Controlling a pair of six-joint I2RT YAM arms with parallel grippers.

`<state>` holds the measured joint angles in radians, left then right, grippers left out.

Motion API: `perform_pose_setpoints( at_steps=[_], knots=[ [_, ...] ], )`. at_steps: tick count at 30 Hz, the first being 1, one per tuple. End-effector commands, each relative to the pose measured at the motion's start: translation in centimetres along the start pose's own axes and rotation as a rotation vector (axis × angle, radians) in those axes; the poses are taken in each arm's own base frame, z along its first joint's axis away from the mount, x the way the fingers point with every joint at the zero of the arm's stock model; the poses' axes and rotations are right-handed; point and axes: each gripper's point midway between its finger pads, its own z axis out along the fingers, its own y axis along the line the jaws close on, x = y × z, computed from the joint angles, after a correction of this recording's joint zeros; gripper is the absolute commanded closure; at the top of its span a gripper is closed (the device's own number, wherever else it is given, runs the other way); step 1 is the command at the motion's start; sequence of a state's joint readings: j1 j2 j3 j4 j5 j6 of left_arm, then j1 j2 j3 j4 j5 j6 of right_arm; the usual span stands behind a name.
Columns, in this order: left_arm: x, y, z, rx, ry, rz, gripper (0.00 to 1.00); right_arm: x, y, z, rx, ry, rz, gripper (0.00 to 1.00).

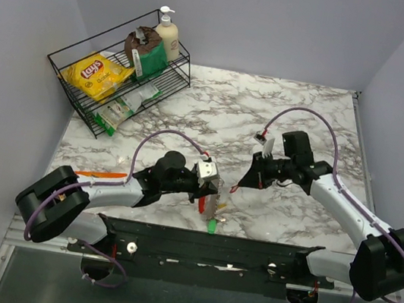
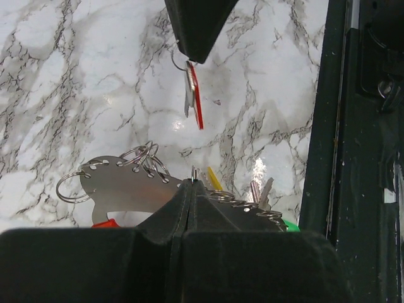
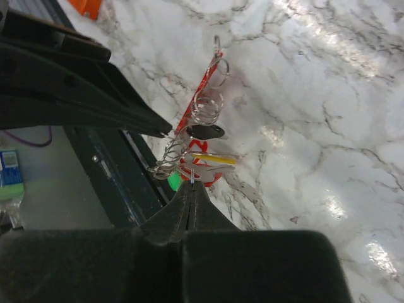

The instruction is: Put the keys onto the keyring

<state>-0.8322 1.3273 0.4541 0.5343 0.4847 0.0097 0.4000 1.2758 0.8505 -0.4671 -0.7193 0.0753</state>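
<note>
My left gripper (image 1: 208,201) is shut on the keyring (image 2: 120,184), a silvery holed plate with several split rings and a red loop (image 3: 203,82). It holds the keyring just above the table's near edge. Yellow (image 2: 213,178) and green (image 1: 211,227) keys hang from it. My right gripper (image 1: 238,188) is shut on a small split ring carrying a red-tagged key (image 2: 194,95). That key hangs free a little to the right of the keyring and does not touch it. In the right wrist view the keyring appears edge-on just beyond my shut fingertips (image 3: 191,184).
A flat orange packet (image 1: 98,173) lies just behind the left arm. A black wire rack (image 1: 91,122) at the back left holds a yellow chip bag (image 1: 103,74), other packets and a soap bottle (image 1: 167,34). The black arm mount (image 1: 209,249) runs along the near edge.
</note>
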Motion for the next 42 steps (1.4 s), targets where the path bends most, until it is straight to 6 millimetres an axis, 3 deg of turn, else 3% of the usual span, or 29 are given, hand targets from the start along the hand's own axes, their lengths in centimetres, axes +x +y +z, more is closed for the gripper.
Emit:
perform_pose_setpoints(
  at_steps=[1,9,16,27,42],
  knots=[
    [-1.7,0.6,-0.3,-0.041,-0.027,0.092,1.0,1.5,3.0,0.2,-0.145,0.036,-0.075,0.99],
    [-1.6,0.9,-0.7,-0.075,0.003,0.141,1.0,2.6,4.8,1.3,-0.231,0.099,-0.157,0.99],
    [-1.4,0.6,-0.6,-0.063,0.029,0.158,1.0,3.1,4.9,2.4,-0.258,0.147,-0.158,0.99],
    [-2.4,0.0,-0.8,-0.061,0.021,0.199,1.0,1.3,5.2,3.4,-0.275,0.094,-0.157,0.99],
    [-3.2,-0.7,-0.9,-0.053,0.003,0.218,1.0,1.8,5.3,4.4,-0.298,0.113,-0.13,0.99]
  ],
)
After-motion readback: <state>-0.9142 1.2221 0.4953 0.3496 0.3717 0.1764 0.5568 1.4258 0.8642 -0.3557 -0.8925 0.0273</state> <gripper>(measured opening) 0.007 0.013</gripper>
